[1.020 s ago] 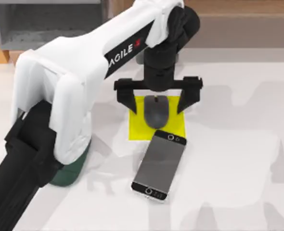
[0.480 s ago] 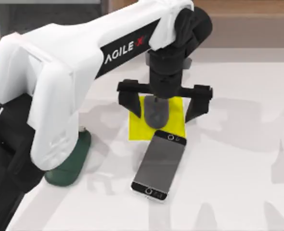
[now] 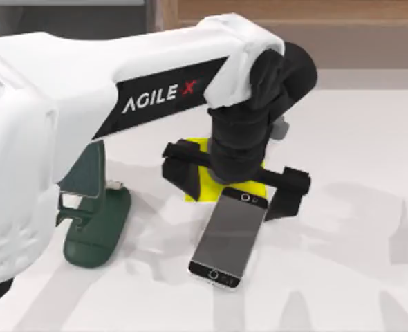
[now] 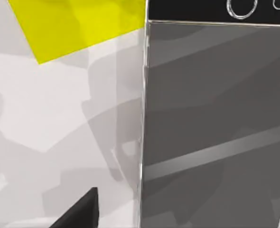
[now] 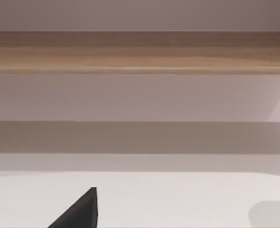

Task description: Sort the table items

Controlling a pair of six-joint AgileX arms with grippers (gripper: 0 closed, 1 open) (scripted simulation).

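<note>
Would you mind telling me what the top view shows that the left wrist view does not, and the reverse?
Top view alone: the white left arm, its left gripper with fingers spread wide over the upper end of the slim grey-screened smartphone, and a dark green stand on the table's left side.

Left wrist view alone: a close look at the phone's silver edge and the round marks on its black bezel.

Both: the smartphone, the flat yellow square mat and the plain white table.

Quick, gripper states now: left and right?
Left gripper: open, holding nothing, over the smartphone's top end.
Right gripper: open, holding nothing.
</note>
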